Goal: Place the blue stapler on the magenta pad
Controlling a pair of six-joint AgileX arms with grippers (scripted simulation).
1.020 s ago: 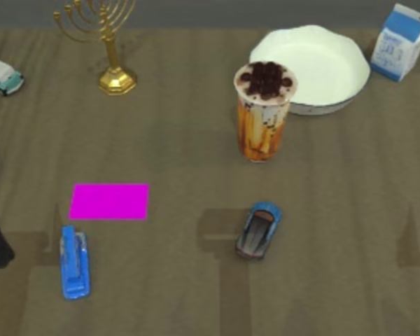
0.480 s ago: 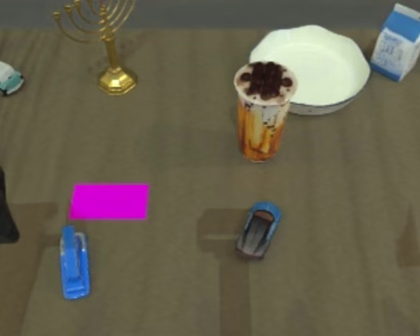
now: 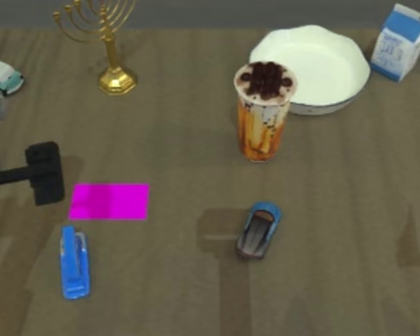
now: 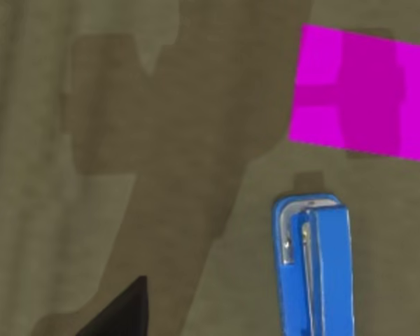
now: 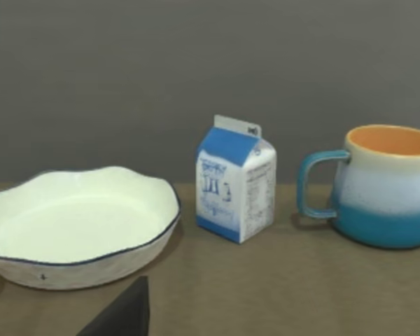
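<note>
The blue stapler [image 3: 75, 262] lies lengthwise near the table's front left, just in front of the magenta pad [image 3: 109, 201] and apart from it. My left gripper [image 3: 45, 173] hovers off the pad's far-left corner, open and empty. In the left wrist view the stapler's end [image 4: 315, 273] and the pad [image 4: 367, 94] show on the table, with one dark fingertip [image 4: 126, 315] at the frame's edge. My right arm is out of the top view; its wrist view shows one fingertip [image 5: 126, 315] with nothing held.
A blue-and-dark toy car [image 3: 259, 229] sits mid-table. Behind it stand a tall drink cup [image 3: 262, 110], a white dish [image 3: 311, 66] and a milk carton [image 3: 400, 42]. A gold candelabrum [image 3: 112, 49] and a small pale car [image 3: 1, 75] are far left. A blue mug [image 5: 381, 185] stands beside the carton.
My left arm has swung up from the table's front-left edge and reached rightward, bringing its gripper beside the pad's far-left corner. Stapler, pad and the other objects have not moved.
</note>
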